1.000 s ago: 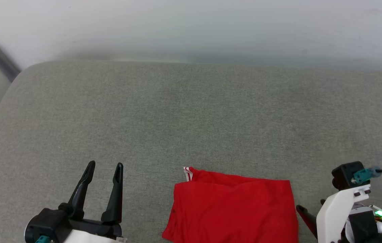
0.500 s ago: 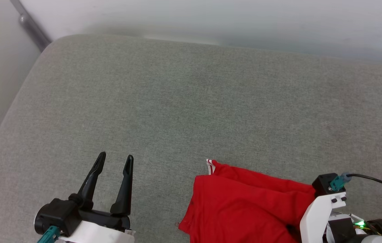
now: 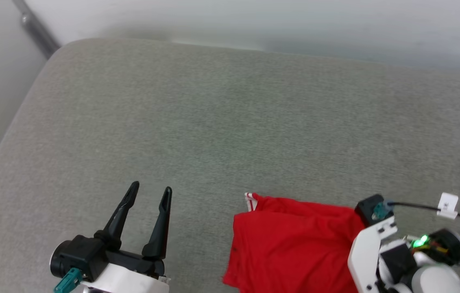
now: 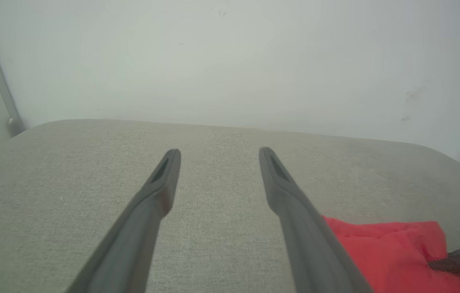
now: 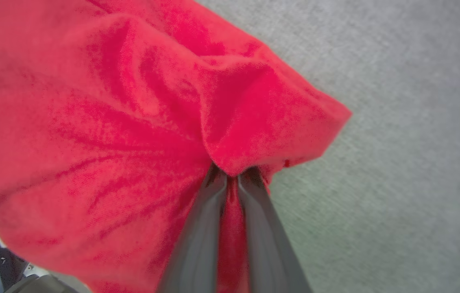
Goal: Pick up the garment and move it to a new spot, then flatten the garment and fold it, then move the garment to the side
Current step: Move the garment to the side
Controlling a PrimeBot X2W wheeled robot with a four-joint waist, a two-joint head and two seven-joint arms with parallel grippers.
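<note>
Right claw [image 5: 232,174] now on garment [image 5: 112,122], cushion [image 3: 230,122]

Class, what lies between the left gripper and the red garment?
Nothing but bare grey cushion separates the left gripper from the garment, as the head view shows.

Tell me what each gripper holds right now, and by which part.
Right gripper pinches the garment by a bunched fold near its edge; left gripper is open, holding nothing.

Matt cloth garment [image 3: 295,244]; rough woven grey cushion [image 3: 230,122]
</note>
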